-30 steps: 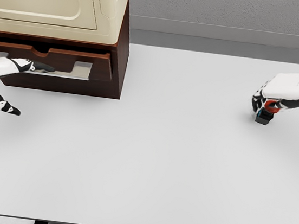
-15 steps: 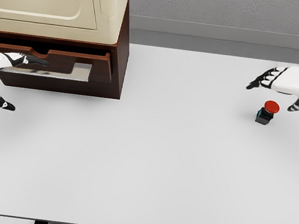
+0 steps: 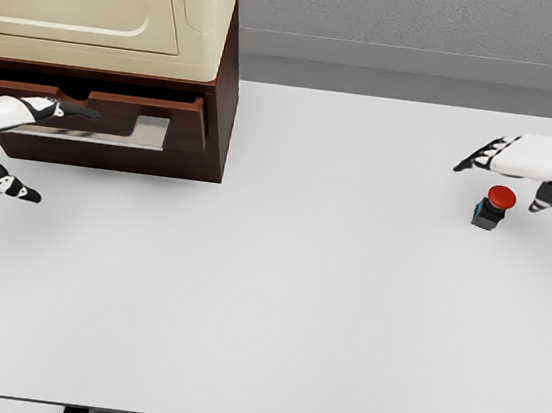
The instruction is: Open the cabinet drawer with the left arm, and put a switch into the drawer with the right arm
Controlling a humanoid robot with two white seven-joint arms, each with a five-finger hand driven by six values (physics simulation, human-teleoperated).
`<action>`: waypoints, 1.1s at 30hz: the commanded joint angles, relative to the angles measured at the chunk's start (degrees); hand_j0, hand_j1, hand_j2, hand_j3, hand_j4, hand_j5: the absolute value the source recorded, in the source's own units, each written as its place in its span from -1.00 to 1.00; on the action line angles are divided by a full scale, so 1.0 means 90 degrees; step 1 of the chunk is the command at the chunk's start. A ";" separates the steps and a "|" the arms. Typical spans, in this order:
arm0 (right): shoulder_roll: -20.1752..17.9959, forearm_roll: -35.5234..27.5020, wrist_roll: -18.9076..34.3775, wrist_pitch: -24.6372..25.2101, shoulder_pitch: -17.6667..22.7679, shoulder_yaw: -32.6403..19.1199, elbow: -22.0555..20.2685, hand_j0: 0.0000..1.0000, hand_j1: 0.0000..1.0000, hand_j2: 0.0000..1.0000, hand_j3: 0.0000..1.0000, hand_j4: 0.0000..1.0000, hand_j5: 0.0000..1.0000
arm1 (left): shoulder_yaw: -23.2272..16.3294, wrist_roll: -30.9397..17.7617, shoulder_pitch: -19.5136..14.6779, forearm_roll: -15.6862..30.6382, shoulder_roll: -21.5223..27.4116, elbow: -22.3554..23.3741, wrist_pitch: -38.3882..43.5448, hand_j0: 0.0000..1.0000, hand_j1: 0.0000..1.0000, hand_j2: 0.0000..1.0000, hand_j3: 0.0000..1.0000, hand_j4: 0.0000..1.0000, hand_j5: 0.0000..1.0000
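Where white table [image 3: 295, 300] lies smooth, round-capped red switch [image 3: 493, 206] stands.

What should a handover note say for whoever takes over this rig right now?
Left hand: open, fingers reaching to the drawer front, gripping nothing as far as can be seen.
Right hand: open, hovering over the switch, not touching it.
Switch: red button on a dark base, upright on the table at the far right, well away from the cabinet.
Done: drawer seems partly pulled out.
Left: finish opening if needed, grasp the switch, carry it across, set it in the drawer.
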 commanded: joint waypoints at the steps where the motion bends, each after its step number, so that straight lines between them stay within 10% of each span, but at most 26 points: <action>1: 0.0098 -0.0012 0.0011 0.0008 0.0000 -0.0012 0.0094 1.00 1.00 1.00 1.00 1.00 1.00 | -0.0025 -0.0006 0.0000 0.0041 -0.0023 0.0024 0.0011 1.00 1.00 1.00 1.00 1.00 1.00; 18: 0.0333 0.0046 0.0294 0.0008 0.0254 -0.0002 0.0397 1.00 1.00 1.00 1.00 1.00 1.00 | -0.0064 -0.0006 0.0059 0.0051 -0.0033 0.0199 0.0011 1.00 1.00 1.00 1.00 1.00 1.00; 26: 0.0342 0.0271 0.0372 0.0008 0.0264 -0.0012 0.0445 -0.08 -0.08 -0.08 -0.08 -0.08 -0.08 | -0.0074 -0.0025 0.0166 0.0060 -0.0023 0.0141 0.0011 1.00 1.00 1.00 1.00 1.00 1.00; 33: 0.0362 0.0281 0.0411 0.0008 0.0264 -0.0012 0.0416 -0.15 -0.15 -0.15 -0.15 -0.15 -0.15 | -0.0064 -0.0025 0.0205 0.0070 0.0055 0.0014 0.0011 1.00 1.00 1.00 1.00 1.00 1.00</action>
